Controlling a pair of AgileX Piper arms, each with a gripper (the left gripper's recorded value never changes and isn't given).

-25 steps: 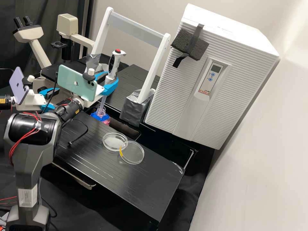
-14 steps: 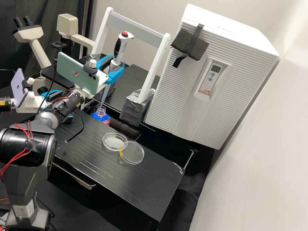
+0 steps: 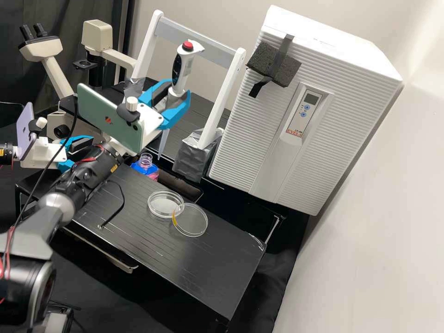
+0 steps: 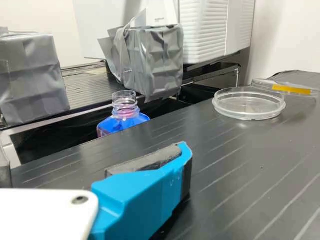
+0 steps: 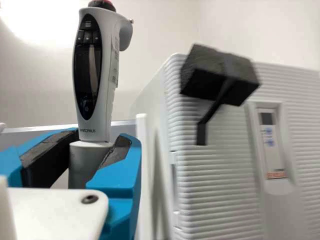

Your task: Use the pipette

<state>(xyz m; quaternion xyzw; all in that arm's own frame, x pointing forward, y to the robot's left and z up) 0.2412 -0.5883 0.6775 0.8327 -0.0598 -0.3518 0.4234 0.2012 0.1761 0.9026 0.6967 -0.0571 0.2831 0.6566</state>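
Gripping the pipette [image 3: 179, 69], the right tool [image 3: 171, 102] holds its tip near the bottle [image 3: 146, 165].

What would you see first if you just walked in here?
The grey pipette with its red button, held high in the jaws of the right gripper, tip near the little bottle of pink liquid. Then the big white ribbed box on the right, and two clear dishes on the black bench.

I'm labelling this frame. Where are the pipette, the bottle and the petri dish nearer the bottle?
pipette [image 3: 178, 69], high view, its dark display panel.
bottle [image 4: 123, 116], left wrist view, just below its neck.
petri dish [image 3: 165, 203], high view, its clear floor.
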